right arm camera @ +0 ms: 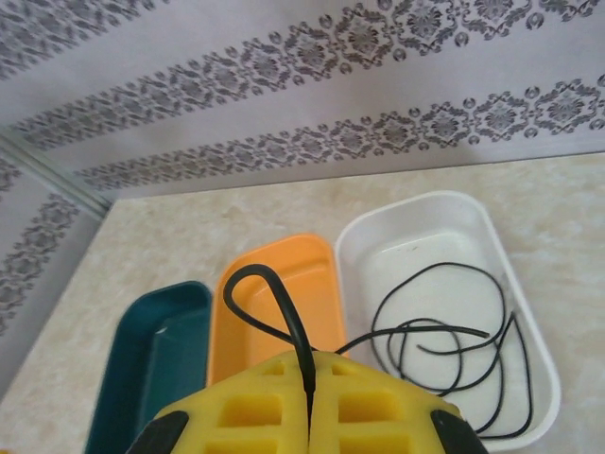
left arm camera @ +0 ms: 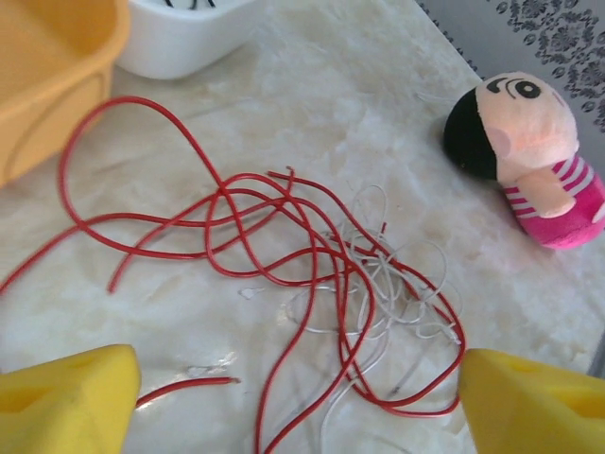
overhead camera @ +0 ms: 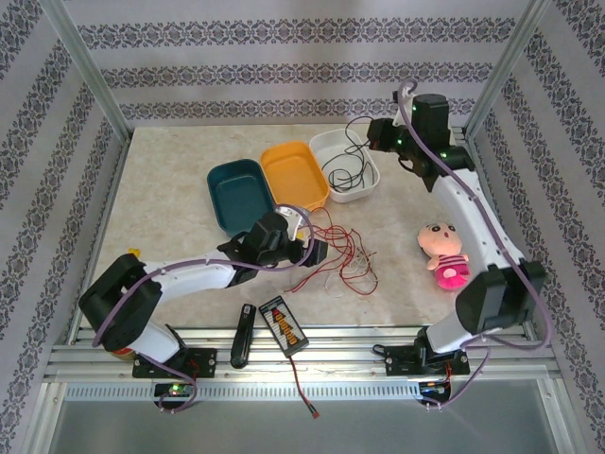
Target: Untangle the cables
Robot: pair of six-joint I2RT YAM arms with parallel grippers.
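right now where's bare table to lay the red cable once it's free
The widest bare patch of marble tabletop lies left of the teal plastic tray, out to the left edge. A smaller one sits between the white plastic tray and the pink plush doll. Mid-table is crowded: the thin red cable and whitish cable tangle by the open left gripper.

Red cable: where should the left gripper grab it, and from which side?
Take the red cable at its single-strand loop bulging toward the orange tray, clear of the white cable snarl. Come straight down from above, jaws across the strand, since it lies flat on the table.
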